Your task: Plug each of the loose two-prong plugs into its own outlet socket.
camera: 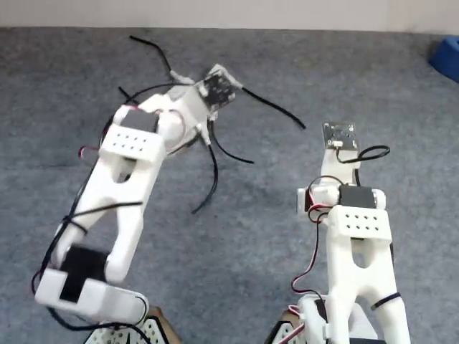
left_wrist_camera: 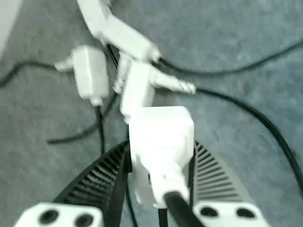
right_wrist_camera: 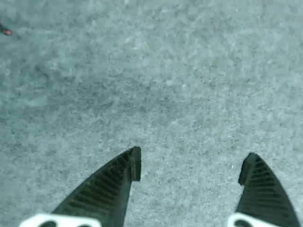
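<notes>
Grey, carpet-like cloth covers the surface (camera: 251, 236); two white arms stand over it. I count four white plug bodies, clustered at the far side among several black cords (camera: 276, 109); the left pincer (left_wrist_camera: 161, 144) is clamped on the held plug (left_wrist_camera: 163, 127); a second plug (left_wrist_camera: 137, 87) sits right against its front; a third plug (left_wrist_camera: 87, 73) lies apart beside them; a fourth plug (left_wrist_camera: 120, 35) lies beyond. Which ones are sockets I cannot tell. The right pincer (right_wrist_camera: 191, 163) hangs with fingers apart above the cloth; a pale wall strip (camera: 229, 13) edges the far side; one blue object (camera: 448, 57) sits at the far right corner.
</notes>
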`<action>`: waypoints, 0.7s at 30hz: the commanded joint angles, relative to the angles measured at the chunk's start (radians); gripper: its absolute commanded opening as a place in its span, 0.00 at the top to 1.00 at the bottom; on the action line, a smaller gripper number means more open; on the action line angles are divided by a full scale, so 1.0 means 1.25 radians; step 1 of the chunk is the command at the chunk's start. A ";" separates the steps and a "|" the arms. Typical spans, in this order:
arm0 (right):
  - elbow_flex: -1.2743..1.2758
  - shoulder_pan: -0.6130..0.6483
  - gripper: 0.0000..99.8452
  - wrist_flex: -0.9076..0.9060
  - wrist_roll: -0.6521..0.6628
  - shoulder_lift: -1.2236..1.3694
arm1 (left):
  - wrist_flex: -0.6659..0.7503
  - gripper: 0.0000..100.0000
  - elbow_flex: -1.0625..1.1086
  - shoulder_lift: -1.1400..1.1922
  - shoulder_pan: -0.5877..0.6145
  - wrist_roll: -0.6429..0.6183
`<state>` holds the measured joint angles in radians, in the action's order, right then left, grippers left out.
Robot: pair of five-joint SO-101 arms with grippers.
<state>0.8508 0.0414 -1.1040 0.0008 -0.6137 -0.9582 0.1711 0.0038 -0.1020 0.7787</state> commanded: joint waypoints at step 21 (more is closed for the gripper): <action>-0.033 0.012 0.68 0.009 0.027 -0.095 | -0.340 0.77 -0.412 0.177 0.084 -0.253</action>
<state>0.8753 0.0997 -1.0825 0.0207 -0.6475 -1.3679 -0.3046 0.3261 -0.0238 0.5332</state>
